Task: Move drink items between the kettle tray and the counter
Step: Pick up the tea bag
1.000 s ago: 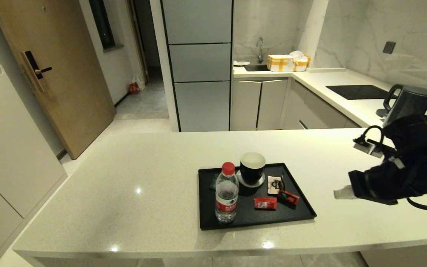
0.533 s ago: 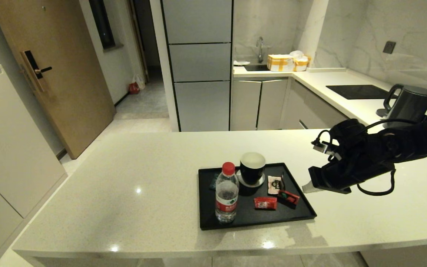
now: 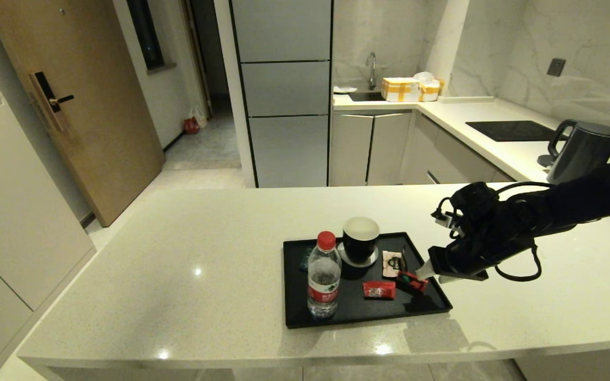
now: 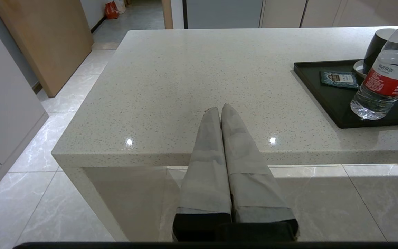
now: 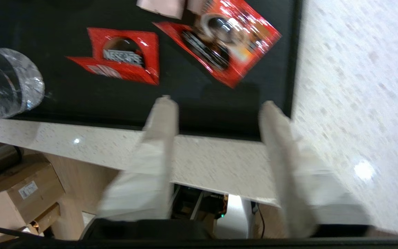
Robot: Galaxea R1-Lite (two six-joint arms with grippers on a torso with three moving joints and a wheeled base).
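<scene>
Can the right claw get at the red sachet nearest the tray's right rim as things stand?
Probably yes. The right claw hangs open over the tray's right side, the sachet lies flat just ahead of its fingertips, and nothing sits on it; bottle and cup stand well aside.

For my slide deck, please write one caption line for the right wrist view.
Open right gripper hovers above the black tray, near two red sachets.

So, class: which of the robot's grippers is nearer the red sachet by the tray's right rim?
Right. The right gripper hangs open just above that red sachet; the left gripper sits shut off the counter's near edge, left of the tray.
</scene>
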